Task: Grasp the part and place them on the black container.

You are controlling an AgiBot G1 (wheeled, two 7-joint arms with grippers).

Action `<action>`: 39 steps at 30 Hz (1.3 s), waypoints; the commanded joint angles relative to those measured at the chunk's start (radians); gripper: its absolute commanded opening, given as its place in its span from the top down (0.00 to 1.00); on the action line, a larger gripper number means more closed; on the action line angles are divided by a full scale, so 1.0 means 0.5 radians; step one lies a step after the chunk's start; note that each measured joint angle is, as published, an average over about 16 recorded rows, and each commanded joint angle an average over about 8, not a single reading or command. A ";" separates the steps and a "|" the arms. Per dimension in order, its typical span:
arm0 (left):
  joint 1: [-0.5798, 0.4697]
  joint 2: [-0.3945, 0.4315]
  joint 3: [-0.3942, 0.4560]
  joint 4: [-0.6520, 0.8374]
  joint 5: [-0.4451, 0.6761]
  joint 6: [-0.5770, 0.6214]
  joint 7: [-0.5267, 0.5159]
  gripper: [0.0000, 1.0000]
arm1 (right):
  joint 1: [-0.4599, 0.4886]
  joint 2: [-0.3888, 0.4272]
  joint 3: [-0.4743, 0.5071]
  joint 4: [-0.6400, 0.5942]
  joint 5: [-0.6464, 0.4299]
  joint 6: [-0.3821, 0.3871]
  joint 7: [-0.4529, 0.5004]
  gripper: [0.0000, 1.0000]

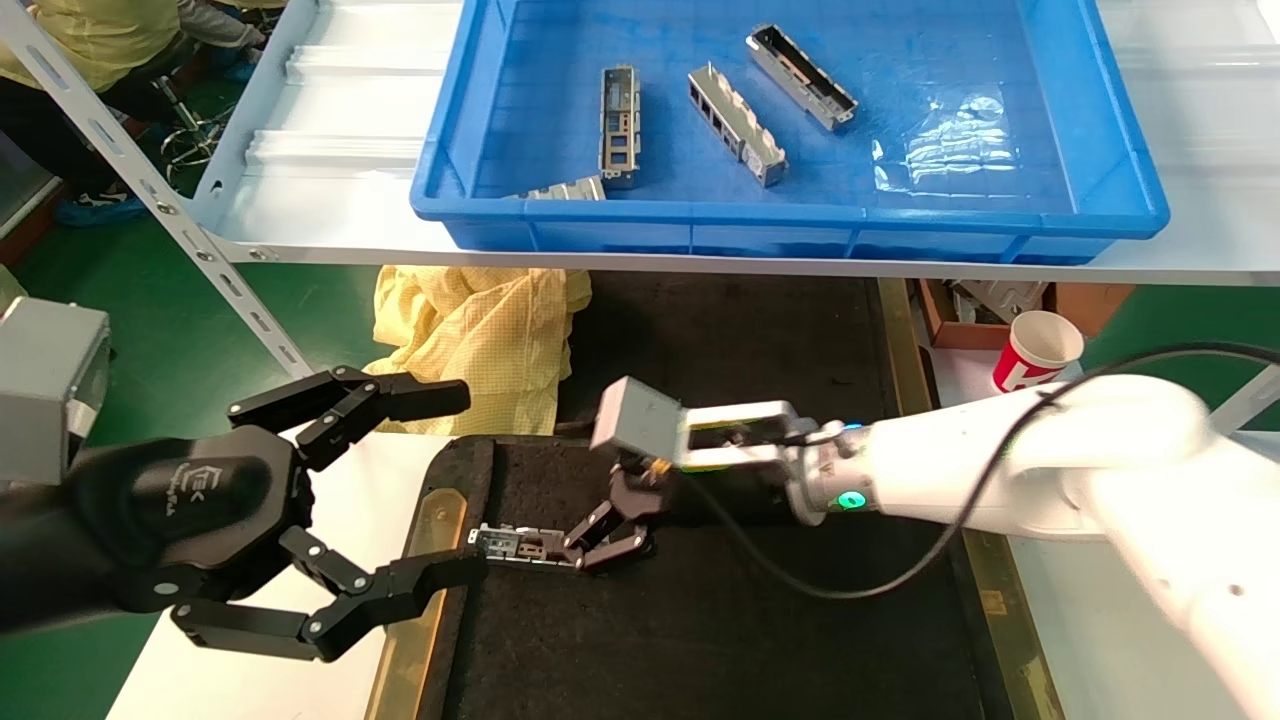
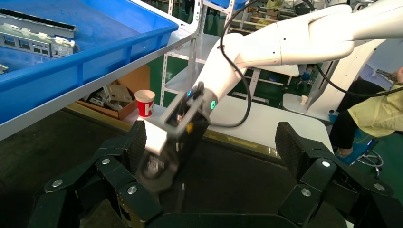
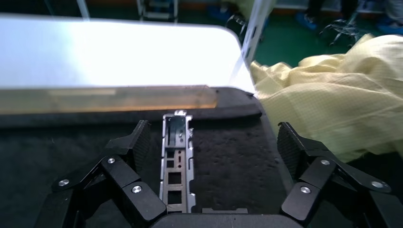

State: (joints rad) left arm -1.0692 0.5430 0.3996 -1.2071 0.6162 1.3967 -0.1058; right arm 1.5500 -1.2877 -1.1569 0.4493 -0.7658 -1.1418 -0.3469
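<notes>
A silver-grey part lies flat on the black container near its far left corner, beside a brass strip. My right gripper is low over the part's end and open. In the right wrist view the part lies on the felt between the spread fingers, close to one finger, and the gripper holds nothing. My left gripper hovers open and empty over the tray's left edge. Several more parts lie in the blue crate.
The blue crate stands on a white shelf above and behind the tray. A yellow cloth is bunched behind the tray's left corner. A red and white paper cup and a cardboard box stand at the right. A slanted metal strut crosses the left.
</notes>
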 commanded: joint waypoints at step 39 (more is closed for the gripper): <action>0.000 0.000 0.000 0.000 0.000 0.000 0.000 0.00 | -0.679 0.967 1.254 1.193 0.051 -0.506 0.764 0.00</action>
State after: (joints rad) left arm -1.0691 0.5430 0.3996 -1.2071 0.6162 1.3967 -0.1058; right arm 1.2102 -0.8042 -0.5299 1.0459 -0.7405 -1.3948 0.0351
